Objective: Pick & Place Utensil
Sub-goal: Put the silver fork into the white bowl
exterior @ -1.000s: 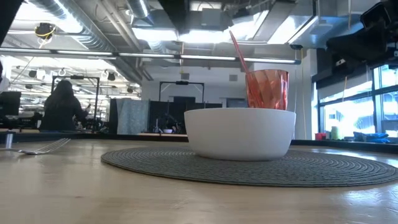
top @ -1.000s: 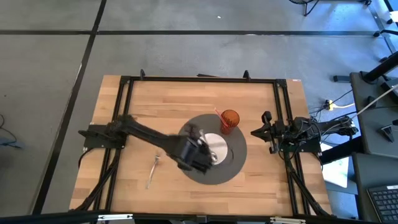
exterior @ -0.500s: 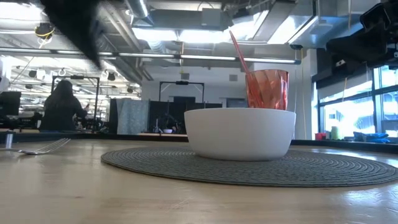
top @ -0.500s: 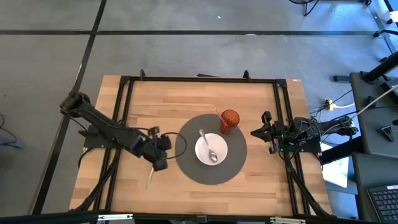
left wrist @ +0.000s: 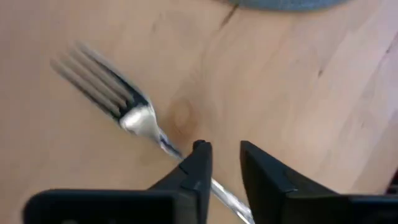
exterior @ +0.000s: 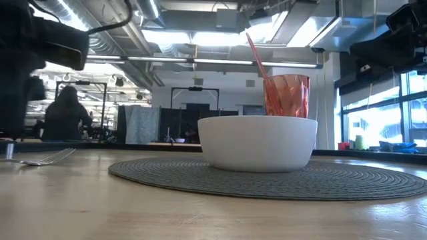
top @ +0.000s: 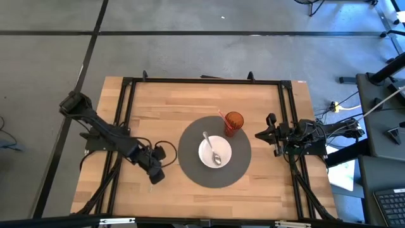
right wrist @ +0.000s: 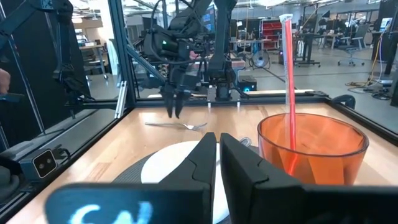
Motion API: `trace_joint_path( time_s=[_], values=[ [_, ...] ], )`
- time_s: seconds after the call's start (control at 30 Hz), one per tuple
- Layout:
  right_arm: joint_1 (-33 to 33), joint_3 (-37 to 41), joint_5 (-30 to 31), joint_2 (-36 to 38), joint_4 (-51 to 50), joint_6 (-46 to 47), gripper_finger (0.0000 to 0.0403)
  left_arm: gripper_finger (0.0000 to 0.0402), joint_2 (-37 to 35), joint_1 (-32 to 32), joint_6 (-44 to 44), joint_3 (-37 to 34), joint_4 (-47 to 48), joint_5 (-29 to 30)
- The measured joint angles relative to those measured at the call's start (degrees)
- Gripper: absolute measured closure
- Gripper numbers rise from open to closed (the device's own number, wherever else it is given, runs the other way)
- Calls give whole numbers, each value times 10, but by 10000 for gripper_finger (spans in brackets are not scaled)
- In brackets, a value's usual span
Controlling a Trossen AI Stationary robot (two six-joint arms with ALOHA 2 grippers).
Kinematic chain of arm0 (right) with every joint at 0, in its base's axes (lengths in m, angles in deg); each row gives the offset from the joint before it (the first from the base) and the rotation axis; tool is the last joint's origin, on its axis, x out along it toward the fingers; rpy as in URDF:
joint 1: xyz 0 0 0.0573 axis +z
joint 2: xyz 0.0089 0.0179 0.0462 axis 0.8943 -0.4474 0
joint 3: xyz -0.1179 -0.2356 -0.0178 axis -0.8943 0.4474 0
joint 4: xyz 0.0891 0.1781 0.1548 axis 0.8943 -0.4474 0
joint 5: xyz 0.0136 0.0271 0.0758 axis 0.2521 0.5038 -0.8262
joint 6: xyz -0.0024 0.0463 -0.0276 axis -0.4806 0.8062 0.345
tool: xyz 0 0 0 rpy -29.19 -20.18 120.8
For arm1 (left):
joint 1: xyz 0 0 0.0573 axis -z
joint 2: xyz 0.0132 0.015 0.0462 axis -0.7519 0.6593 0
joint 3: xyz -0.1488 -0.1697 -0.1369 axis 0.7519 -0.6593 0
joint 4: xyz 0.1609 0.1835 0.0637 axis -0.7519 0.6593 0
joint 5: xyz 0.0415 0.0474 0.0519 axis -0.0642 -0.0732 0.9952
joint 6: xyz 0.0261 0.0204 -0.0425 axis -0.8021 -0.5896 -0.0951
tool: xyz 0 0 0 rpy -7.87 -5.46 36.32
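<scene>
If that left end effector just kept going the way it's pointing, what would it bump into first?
Probably the fork: the left end effector points down at its handle, fingers slightly apart and seemingly on either side of it. The wooden table lies right beneath.

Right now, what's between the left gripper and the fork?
Nothing: the left gripper hangs over the fork, fingers straddling its handle above bare table, per the left wrist view.

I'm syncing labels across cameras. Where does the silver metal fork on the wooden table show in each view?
High view: the silver metal fork is mostly hidden under the left gripper, left of the round grey placemat.
Low view: far left.
Left wrist view: centre, tines upper left.
Right wrist view: mid-distance, beyond the white bowl.
Shared landmark: the placemat.
</scene>
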Motion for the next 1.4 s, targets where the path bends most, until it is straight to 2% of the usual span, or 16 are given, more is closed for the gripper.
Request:
trace_joint_path(
  time_s=[0.2, 0.33, 0.63, 0.9, 1.2, 1.3, 1.4],
  values=[
    [0, 0, 0, 0, -1, 0, 379, 265, 0, 8, 43, 0, 8, -22],
    [0, 0, 0, 0, -1, 0, 379, 255, 0, -8, 77, 0, 47, 2],
    [0, 0, 0, 0, -1, 0, 379, 266, 3, -28, 91, 0, 66, -3],
    [0, 0, 0, 0, -1, 0, 379, 273, 58, -27, 92, 0, 45, -43],
    [0, 0, 0, 0, -1, 0, 379, 276, 92, -40, 44, 3, 36, -64],
    [0, 0, 0, 0, -1, -2, 379, 291, 93, -55, 17, 3, 58, -68],
    [0, 0, 0, 0, -1, -2, 379, 324, 93, -77, -25, 2, 84, -63]
  ],
)
